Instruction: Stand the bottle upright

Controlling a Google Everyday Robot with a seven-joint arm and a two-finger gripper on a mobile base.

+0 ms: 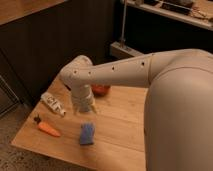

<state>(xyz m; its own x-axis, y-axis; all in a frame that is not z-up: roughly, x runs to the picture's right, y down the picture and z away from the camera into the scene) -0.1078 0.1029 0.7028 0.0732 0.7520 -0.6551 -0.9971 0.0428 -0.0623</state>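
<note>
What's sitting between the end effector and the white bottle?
Nothing. In the camera view only bare wooden table shows between the bottle, lying down, and the end effector hanging over the tabletop close beside it.

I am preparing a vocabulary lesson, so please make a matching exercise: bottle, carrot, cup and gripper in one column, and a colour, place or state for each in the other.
1. bottle
2. carrot
3. cup
4. gripper

a. blue
b. hanging over the table, holding nothing
c. orange
d. white, lying on its side

Pairs: 1-d, 2-c, 3-a, 4-b.
</note>
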